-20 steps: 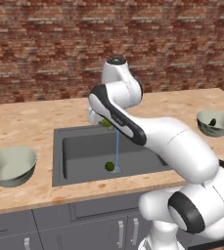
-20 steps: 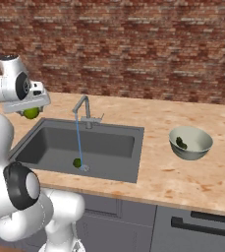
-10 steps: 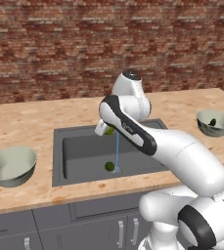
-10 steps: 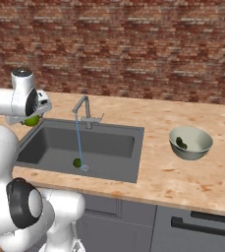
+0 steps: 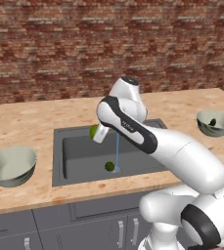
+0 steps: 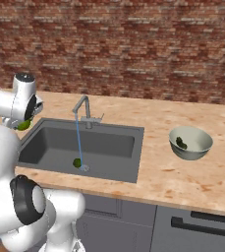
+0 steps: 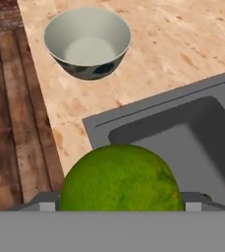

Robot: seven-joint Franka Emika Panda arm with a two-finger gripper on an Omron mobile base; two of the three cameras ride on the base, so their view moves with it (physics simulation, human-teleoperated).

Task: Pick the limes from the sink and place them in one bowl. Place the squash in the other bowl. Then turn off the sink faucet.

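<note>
My gripper (image 5: 96,132) is shut on a bright green lime (image 5: 93,130) above the left end of the dark grey sink (image 5: 57,157); the same lime (image 7: 121,179) fills the bottom of the hand view, and in the right base view the gripper (image 6: 24,124) holds it at the far left. A second lime (image 5: 109,166) lies on the sink floor beside the running water, as does that lime (image 6: 77,162) from the right. An empty pale bowl (image 5: 11,166) stands left of the sink, seen ahead as bowl (image 7: 88,42). The right bowl (image 6: 190,142) holds the dark squash (image 6: 181,143). The faucet (image 6: 84,110) pours a thin stream.
A brick wall (image 5: 108,44) runs behind the wooden counter (image 6: 182,179). Grey cabinet fronts (image 6: 197,229) sit below the counter edge. In the hand view, dark floor planks (image 7: 8,123) lie past the counter's end.
The arm's upper joints have swung to the right, and the gripper with the lime has shifted slightly left and lower over the sink's left end.
</note>
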